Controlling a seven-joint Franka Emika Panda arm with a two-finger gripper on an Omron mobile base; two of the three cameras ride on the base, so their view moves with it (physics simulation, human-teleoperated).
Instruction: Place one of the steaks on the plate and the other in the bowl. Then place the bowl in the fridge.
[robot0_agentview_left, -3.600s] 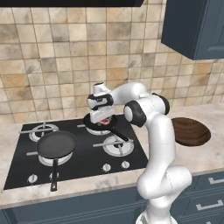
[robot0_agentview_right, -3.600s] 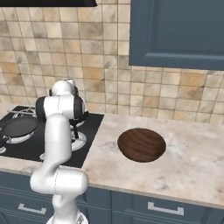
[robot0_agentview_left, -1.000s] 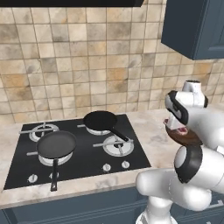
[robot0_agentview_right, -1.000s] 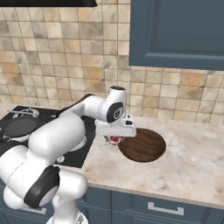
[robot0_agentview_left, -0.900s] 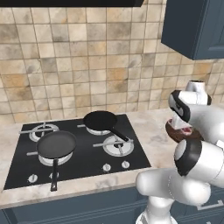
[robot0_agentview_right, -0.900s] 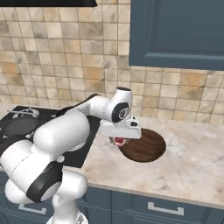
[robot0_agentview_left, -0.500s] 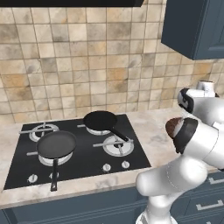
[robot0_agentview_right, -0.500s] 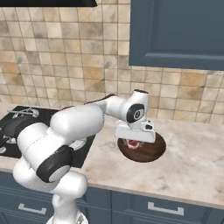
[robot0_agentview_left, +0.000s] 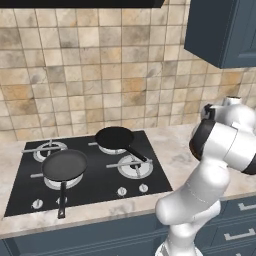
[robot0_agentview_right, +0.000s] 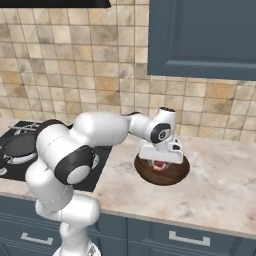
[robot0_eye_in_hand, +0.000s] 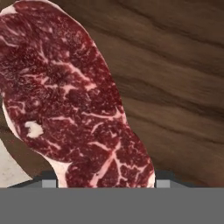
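Swung from the stove to the bowl (robot0_agentview_right: 172, 172), my claw (robot0_agentview_right: 159, 163) holds a steak (robot0_eye_in_hand: 74, 105) over its middle

The round dark brown wooden bowl (robot0_agentview_right: 162, 171) sits on the marbled stone bench (robot0_agentview_right: 220, 190), right of the black gas hob (robot0_agentview_left: 90, 172). The flat marbled raw steak (robot0_eye_in_hand: 74, 105) hangs over the bowl, under the claw (robot0_agentview_right: 160, 159). Two black long-handled frying pans (robot0_agentview_left: 64, 167) rest on the hob.
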